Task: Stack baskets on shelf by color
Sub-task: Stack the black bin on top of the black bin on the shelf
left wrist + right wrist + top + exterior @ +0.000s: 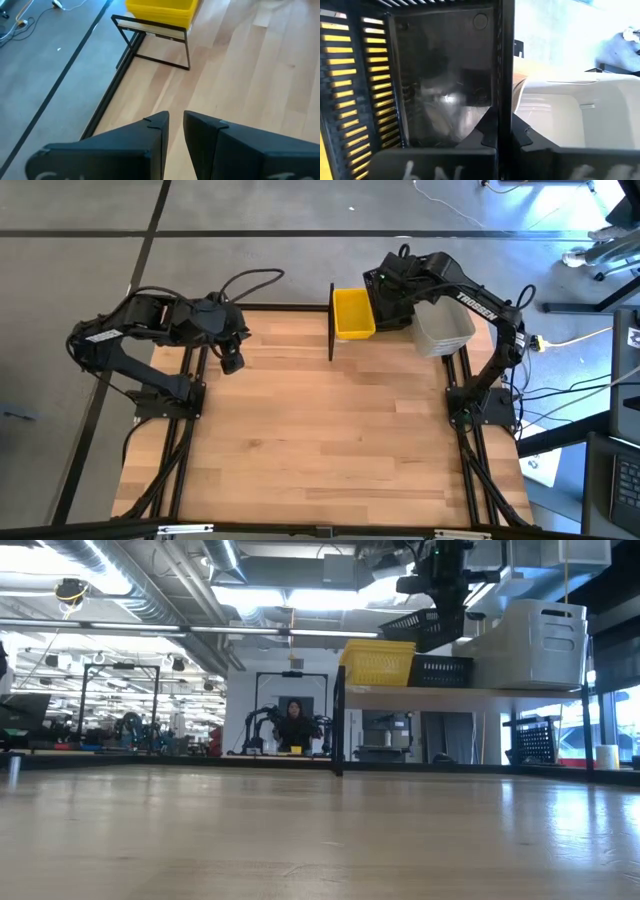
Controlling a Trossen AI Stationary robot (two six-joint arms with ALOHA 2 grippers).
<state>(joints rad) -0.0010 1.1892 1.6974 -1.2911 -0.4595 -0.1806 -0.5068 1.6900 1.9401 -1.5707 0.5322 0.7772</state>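
Overhead, right gripper clamps a black basket — tilted, open side up — above the shelf.

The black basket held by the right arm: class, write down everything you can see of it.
The black basket is dark plastic with slatted walls; in the right wrist view, yellow shows through the slots and its floor looks smooth and shiny. The right end effector is shut on one wall, a finger on each side. In the low view it hangs tilted above the shelf, over another black basket standing there, between the yellow basket and the whitish basket. Whether it touches them cannot be told.
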